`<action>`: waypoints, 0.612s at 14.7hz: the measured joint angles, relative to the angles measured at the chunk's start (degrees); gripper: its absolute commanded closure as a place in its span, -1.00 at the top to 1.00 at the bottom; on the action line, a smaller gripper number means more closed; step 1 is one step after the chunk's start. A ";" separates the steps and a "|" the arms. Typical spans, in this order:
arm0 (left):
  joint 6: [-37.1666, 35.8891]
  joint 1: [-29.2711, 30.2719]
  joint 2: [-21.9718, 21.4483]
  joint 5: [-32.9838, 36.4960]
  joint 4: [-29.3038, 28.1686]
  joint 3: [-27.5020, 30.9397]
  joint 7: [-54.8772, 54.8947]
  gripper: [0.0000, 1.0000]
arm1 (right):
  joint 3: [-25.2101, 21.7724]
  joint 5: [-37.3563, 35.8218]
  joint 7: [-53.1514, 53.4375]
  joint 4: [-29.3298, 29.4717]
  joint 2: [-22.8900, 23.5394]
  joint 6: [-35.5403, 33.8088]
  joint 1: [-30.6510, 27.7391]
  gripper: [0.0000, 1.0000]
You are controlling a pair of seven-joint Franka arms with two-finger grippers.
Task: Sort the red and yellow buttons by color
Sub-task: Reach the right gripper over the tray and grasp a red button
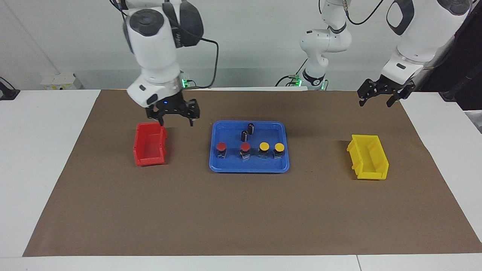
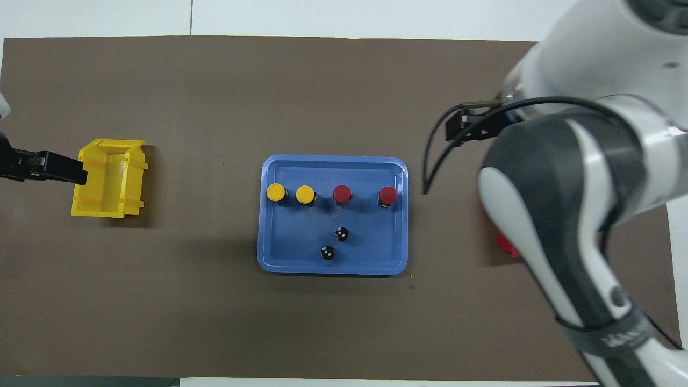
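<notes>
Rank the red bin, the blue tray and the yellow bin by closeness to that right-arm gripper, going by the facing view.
From the right gripper:
1. Red bin, just under it, at the right arm's end.
2. Blue tray, mid-table.
3. Yellow bin, at the left arm's end.

Four push-button switches stand upright in a row at mid-frame of the facing view: two red buttons toward the frame's left, two yellow buttons just right of them (each a flat round cap on a stubby dark body).
</notes>
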 measured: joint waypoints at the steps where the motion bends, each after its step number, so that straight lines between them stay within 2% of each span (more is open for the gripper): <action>1: 0.00 -0.01 0.00 0.00 0.00 -0.10 0.00 1.00 | 0.07 0.02 2.75 -3.10 0.48 4.57 1.78 1.00; 5: -0.04 -0.02 0.00 0.00 -0.07 -0.32 -0.56 1.00 | 0.21 0.04 7.97 -19.46 0.24 21.78 4.69 1.00; 7: -0.06 0.00 0.00 0.00 -0.31 -0.26 -0.69 1.00 | 0.22 0.04 8.50 -23.74 0.13 25.60 5.07 0.90; 9: -0.09 0.02 0.00 0.00 -0.49 -0.16 -0.80 1.00 | 0.21 0.08 9.01 -25.13 0.10 26.87 5.03 0.78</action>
